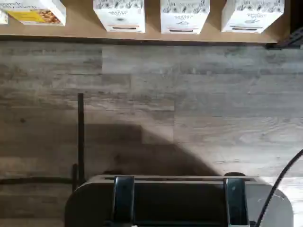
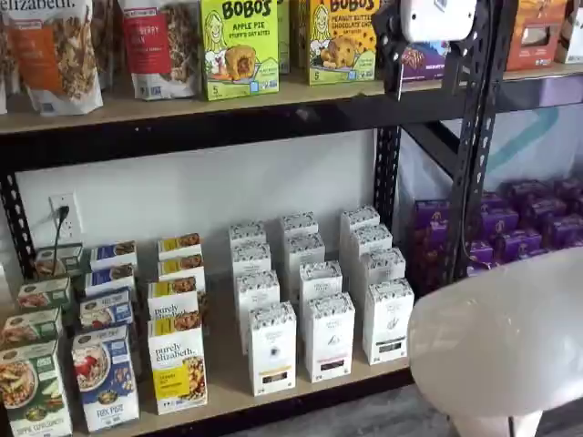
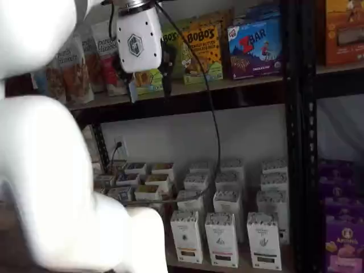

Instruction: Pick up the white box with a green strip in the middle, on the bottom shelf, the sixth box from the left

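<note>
The white box with the greenish strip stands upright at the right end of the front row on the bottom shelf, with like white cartons behind it. It also shows in a shelf view and in the wrist view. My gripper hangs high up in front of the upper shelf, far above the box. Its white body and black fingers show, with a gap between them and nothing held. In a shelf view the gripper is at the top edge.
Two like white cartons stand left of the box. Granola boxes fill the shelf's left. Purple boxes sit beyond the black post. The upper shelf holds snack boxes. The arm's white body blocks part of the view.
</note>
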`<action>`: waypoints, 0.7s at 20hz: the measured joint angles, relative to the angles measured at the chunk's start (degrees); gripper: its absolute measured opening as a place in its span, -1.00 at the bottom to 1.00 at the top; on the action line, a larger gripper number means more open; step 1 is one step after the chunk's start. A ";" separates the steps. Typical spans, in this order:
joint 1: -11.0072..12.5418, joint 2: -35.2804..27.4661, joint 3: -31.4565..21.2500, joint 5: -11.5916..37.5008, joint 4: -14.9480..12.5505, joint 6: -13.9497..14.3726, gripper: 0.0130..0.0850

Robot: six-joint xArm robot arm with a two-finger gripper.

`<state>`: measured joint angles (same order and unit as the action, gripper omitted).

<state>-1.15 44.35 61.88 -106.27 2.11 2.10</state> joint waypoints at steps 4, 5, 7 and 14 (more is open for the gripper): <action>-2.08 1.80 -1.73 3.31 -3.18 1.29 1.00; -2.33 1.82 -1.81 3.51 -3.60 1.46 1.00; -2.54 1.86 -2.11 3.91 -4.02 1.60 1.00; -1.83 2.90 -6.88 9.67 -4.93 1.13 1.00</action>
<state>-2.99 47.25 54.99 -96.60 -2.82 3.23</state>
